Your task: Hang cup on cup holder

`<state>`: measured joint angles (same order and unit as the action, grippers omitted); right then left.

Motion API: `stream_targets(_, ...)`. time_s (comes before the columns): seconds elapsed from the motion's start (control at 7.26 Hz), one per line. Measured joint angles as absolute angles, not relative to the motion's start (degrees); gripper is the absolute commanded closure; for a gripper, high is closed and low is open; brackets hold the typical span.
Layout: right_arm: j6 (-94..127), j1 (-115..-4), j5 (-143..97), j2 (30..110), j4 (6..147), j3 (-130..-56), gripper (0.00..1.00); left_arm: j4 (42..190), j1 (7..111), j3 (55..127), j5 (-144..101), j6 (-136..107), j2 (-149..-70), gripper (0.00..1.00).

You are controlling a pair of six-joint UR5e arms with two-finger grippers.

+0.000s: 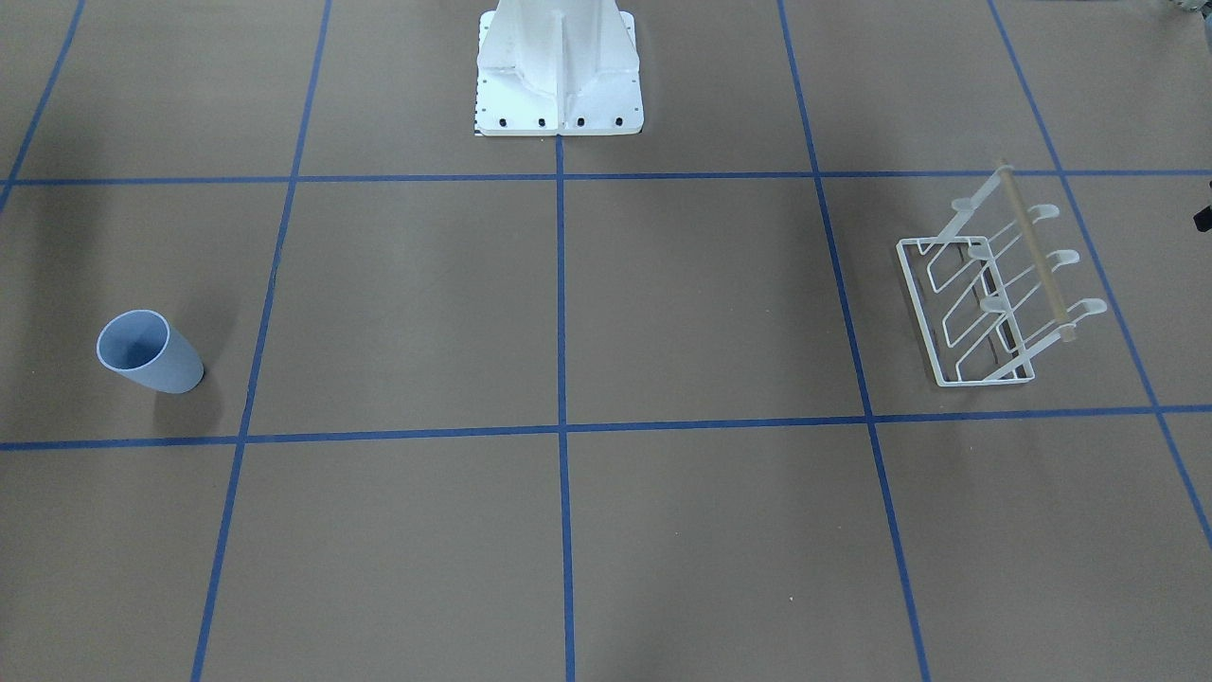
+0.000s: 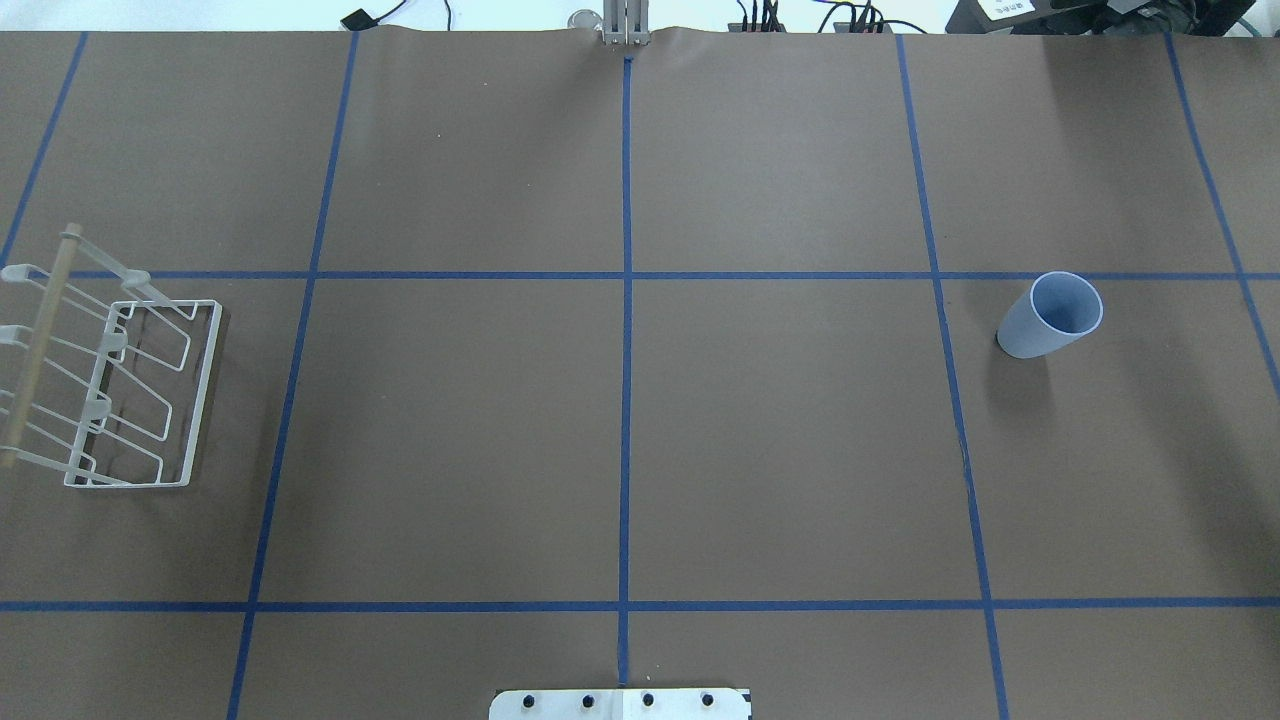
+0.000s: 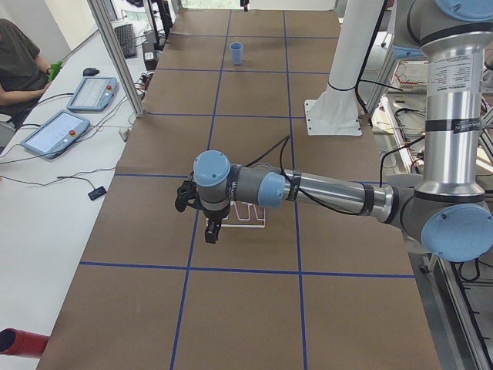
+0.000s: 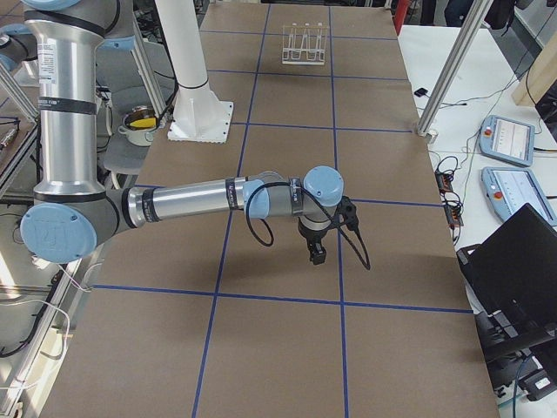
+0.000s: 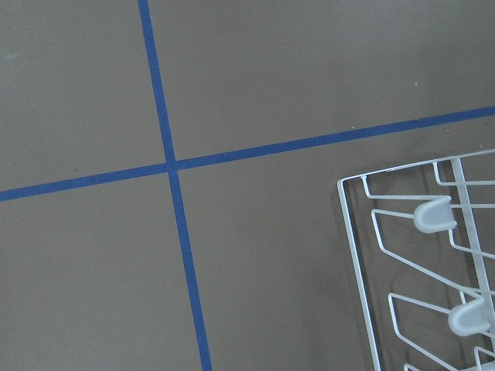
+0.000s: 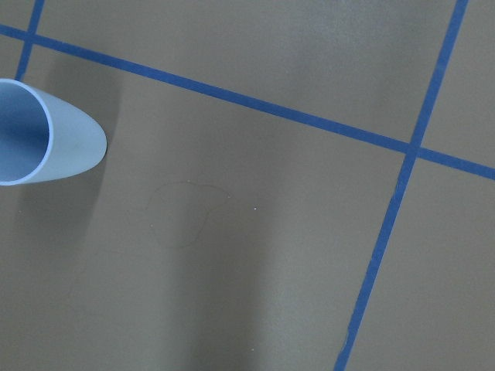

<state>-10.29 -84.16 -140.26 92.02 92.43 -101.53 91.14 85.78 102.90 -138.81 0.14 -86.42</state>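
Observation:
The light blue cup stands upright, rim up, on the robot's right side of the table; it also shows far off in the exterior left view and at the left edge of the right wrist view. The white wire cup holder with its tan rod stands on the robot's left side. My left gripper hangs above the table right beside the holder. My right gripper hangs over the table near the cup. Both are open.
The white robot pedestal stands at the table's middle edge. Blue tape lines grid the brown table. An operator and tablets are at a side desk; a laptop sits past the table's edge.

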Motion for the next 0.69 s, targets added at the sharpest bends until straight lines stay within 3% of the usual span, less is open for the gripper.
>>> stream_targets(0.41, -7.6, -80.8, -141.0, 90.9, 86.1, -100.1, 0.0, 91.1, 85.8, 103.0, -138.8, 0.2, -86.4, 0.01)
stream_targets(0.69, 6.2, -75.2, -140.4, 87.5, 83.6, -100.0, 0.0, 91.1, 85.8, 103.0, -138.8, 0.2, -86.4, 0.01)
